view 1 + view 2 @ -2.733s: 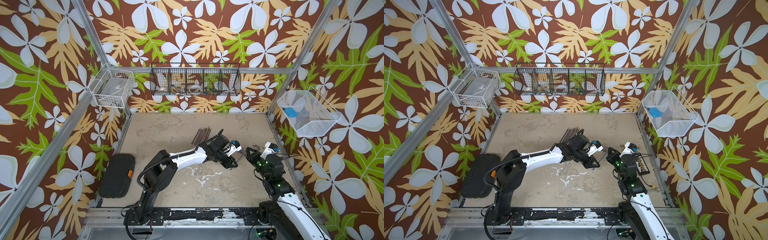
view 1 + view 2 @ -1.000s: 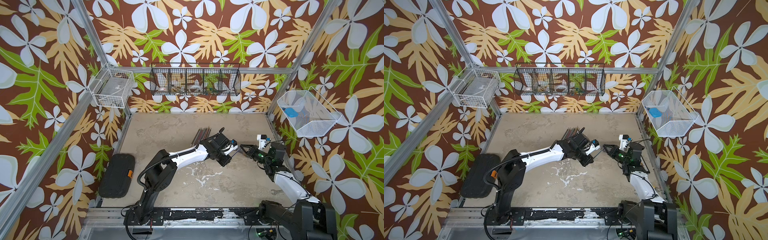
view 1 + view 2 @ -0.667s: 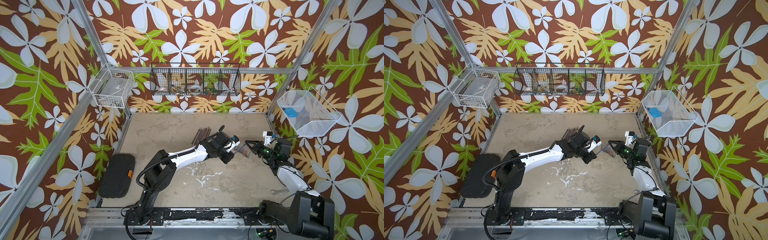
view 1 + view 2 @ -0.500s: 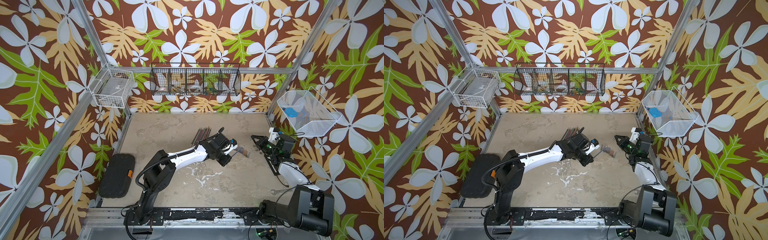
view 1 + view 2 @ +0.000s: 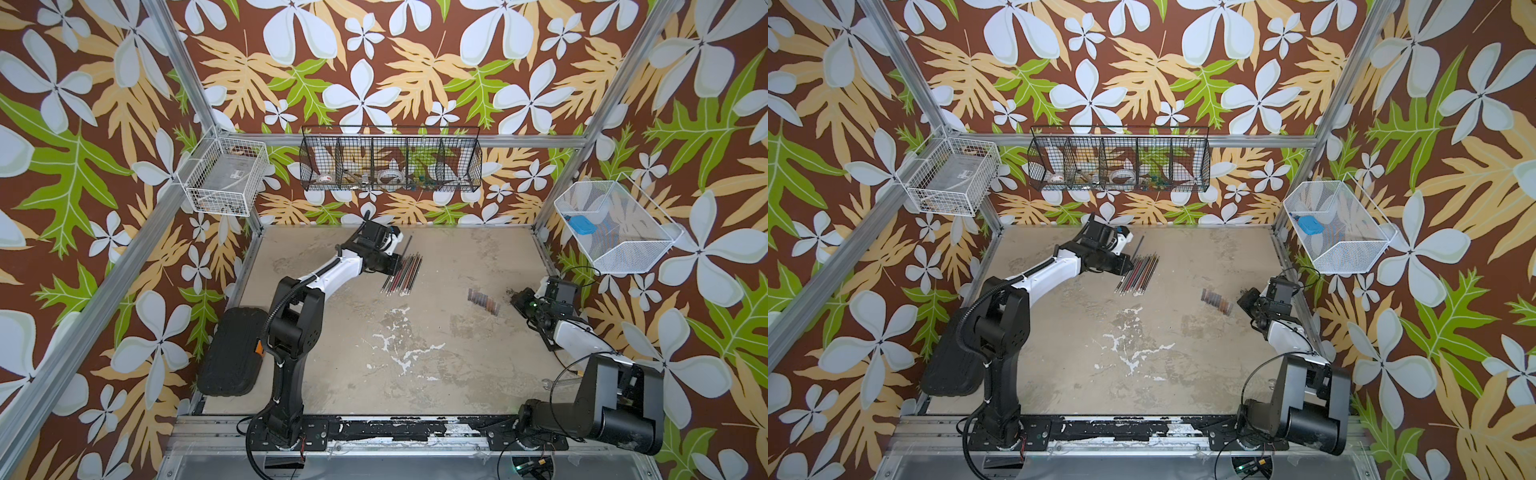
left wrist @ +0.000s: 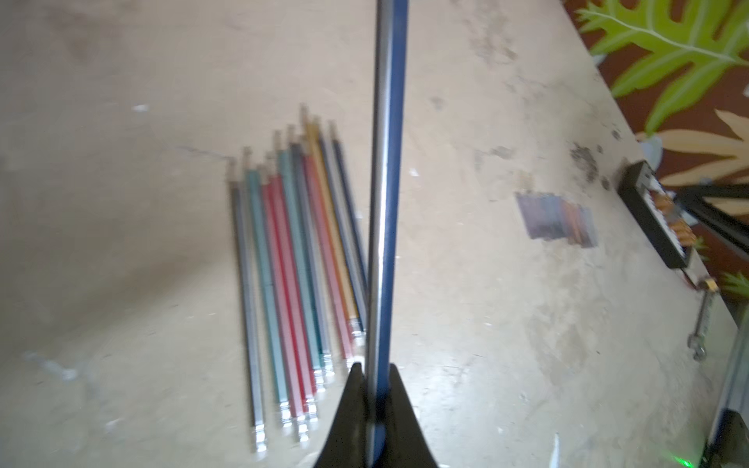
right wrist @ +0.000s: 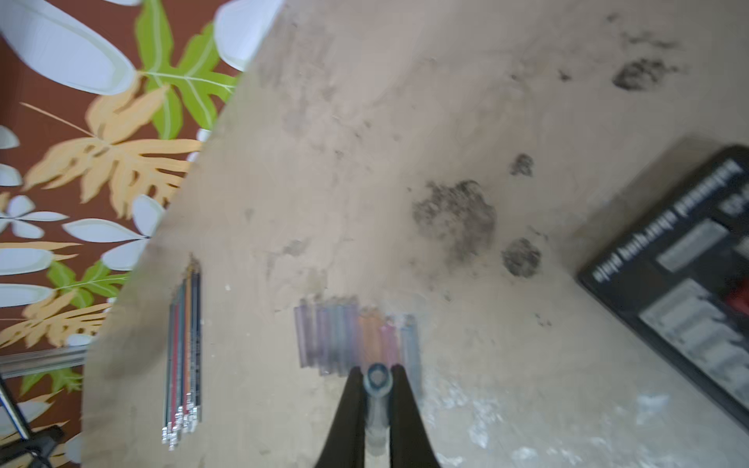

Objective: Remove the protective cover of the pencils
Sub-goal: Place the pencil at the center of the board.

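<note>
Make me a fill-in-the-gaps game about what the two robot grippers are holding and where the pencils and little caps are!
1. The left gripper is shut on one long blue ____.
2. The right gripper is shut on one clear pencil ____.
3. The loose caps lie in a row on the table, nearer the ____ gripper.
4. The other pencils lie side by side, nearer the ____ gripper.

Missing words: pencil; cap; right; left.

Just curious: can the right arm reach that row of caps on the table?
Probably yes: the caps lie in the open just ahead of the right gripper, though it grips another cap.
</note>
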Controlling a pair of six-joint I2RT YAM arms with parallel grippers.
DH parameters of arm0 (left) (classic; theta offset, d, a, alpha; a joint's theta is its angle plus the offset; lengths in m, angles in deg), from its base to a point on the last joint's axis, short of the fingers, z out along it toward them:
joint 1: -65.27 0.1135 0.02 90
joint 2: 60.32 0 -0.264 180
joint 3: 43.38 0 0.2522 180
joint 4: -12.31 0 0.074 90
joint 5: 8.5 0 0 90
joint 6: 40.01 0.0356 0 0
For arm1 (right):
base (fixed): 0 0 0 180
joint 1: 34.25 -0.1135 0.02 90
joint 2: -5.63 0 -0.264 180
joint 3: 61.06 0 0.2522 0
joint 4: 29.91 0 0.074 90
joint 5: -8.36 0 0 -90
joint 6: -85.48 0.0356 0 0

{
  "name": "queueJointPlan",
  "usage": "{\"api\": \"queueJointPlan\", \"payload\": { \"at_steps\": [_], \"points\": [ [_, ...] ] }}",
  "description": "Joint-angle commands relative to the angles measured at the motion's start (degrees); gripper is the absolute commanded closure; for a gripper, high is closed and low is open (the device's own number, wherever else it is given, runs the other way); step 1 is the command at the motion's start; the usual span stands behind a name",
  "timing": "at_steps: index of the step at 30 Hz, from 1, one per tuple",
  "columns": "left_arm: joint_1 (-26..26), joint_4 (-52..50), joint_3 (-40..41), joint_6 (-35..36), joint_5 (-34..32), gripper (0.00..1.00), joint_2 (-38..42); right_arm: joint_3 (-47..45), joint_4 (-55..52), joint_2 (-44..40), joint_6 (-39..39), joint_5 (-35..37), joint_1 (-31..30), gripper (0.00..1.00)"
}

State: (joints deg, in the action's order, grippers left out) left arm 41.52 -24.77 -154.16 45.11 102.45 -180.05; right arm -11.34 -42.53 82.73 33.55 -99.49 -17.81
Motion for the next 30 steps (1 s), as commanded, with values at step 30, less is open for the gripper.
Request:
{"api": "queueJointPlan", "payload": {
  "at_steps": [30],
  "points": [
    [5.15, -0.53, 1.09, -0.36, -0.56, 0.76, -3.69, -3.08, 5.67, 5.98, -5.17, -3.44, -2.27, 0.64]
  ]
}}
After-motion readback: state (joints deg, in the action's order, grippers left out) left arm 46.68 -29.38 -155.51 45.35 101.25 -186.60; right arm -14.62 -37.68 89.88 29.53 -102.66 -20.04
